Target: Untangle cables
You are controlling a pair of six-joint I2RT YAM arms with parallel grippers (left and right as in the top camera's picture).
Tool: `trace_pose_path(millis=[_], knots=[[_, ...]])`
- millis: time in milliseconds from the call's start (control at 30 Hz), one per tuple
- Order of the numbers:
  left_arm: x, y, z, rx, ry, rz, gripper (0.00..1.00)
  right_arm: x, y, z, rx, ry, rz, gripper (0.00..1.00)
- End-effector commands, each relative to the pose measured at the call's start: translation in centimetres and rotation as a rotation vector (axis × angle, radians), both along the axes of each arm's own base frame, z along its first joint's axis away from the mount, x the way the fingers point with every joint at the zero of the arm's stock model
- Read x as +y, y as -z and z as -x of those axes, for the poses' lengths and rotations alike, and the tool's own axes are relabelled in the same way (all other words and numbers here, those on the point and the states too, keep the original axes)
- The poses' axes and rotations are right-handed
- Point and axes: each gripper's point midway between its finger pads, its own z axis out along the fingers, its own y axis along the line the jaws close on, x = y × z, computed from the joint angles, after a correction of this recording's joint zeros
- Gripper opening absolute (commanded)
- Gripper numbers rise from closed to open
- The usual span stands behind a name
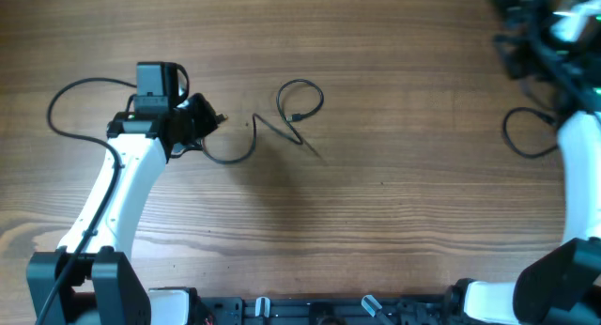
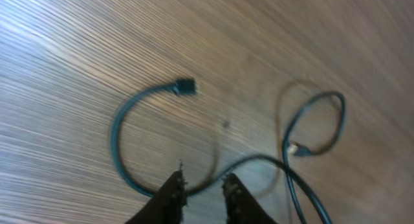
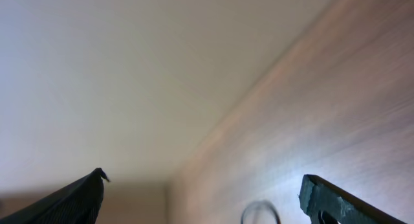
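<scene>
Cables: I've just let go of the thin black looped cord (image 2: 123,153) with my left gripper (image 2: 202,188) toward the table's far-left corner; right gripper (image 3: 200,195) hanging released. Next, probably dragging it straight.

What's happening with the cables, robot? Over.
Left gripper has just let go of the cable, one loop left. Right gripper open, far away. Nothing blocking.

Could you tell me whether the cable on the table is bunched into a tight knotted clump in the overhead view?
No, the cable lies spread out in loose open loops on the table.
</scene>
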Motion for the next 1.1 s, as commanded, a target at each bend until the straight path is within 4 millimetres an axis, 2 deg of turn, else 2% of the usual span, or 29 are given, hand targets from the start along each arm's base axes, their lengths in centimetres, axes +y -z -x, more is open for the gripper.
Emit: trace_pose_path(millis=[0, 33, 67, 133, 167, 267, 333, 367, 500, 633, 767, 833, 867, 1067], knots=[[-2.4, 0.3, 0.7, 0.012, 0.126, 0.014, 0.94, 5.8, 1.6, 0.0, -0.019, -0.143, 0.186, 0.99], [-2.3, 0.4, 0.7, 0.013, 0.123, 0.003, 1.0, 8.1, 2.8, 0.6, 0.011, -0.192, 0.239, 1.0], [-2.2, 0.4, 0.7, 0.012, 0.119, 0.0, 1.0, 9.8, 4.0, 1.3, 0.047, -0.224, 0.294, 1.0], [-1.8, 0.4, 0.6, 0.014, 0.106, -0.011, 1.0, 11.5, 5.1, 2.1, 0.089, -0.257, 0.332, 1.0], [-1.6, 0.5, 0.6, 0.015, 0.093, -0.02, 1.0, 12.2, 5.2, 2.3, 0.086, -0.274, 0.345, 1.0], [0.3, 0.6, 0.3, 0.031, -0.088, -0.031, 1.0, 16.0, 4.8, 2.8, -0.021, -0.41, 0.435, 1.0], [1.2, 0.6, 0.1, 0.038, -0.165, -0.001, 1.0, 19.1, 4.5, 3.1, -0.128, -0.512, 0.52, 1.0], [1.6, 0.6, 0.1, 0.04, -0.175, 0.0, 1.0, 20.0, 4.7, 3.1, -0.145, -0.522, 0.557, 1.0], [3.2, 0.8, 0.5, 0.061, -0.218, -0.002, 1.0, 22.7, 3.8, 3.4, -0.214, -0.563, 0.646, 0.99], [5.1, 0.9, 0.7, 0.066, -0.271, -0.001, 1.0, 24.2, 2.5, 2.1, -0.202, -0.668, 0.759, 0.99], [5.3, 1.1, 1.2, 0.09, -0.274, -0.005, 1.0, 26.5, 5.2, 1.2, -0.15, -0.78, 0.802, 0.99], [5.3, 1.1, 1.2, 0.09, -0.274, -0.005, 1.0, 28.0, 7.7, 1.2, -0.121, -0.827, 0.805, 0.99], [5.3, 1.1, 1.2, 0.09, -0.274, -0.005, 1.0, 28.6, 8.3, 1.4, -0.127, -0.851, 0.815, 0.99], [5.3, 1.1, 1.2, 0.09, -0.274, -0.005, 1.0, 30.8, 9.4, 2.5, -0.218, -0.977, 0.898, 1.0]])
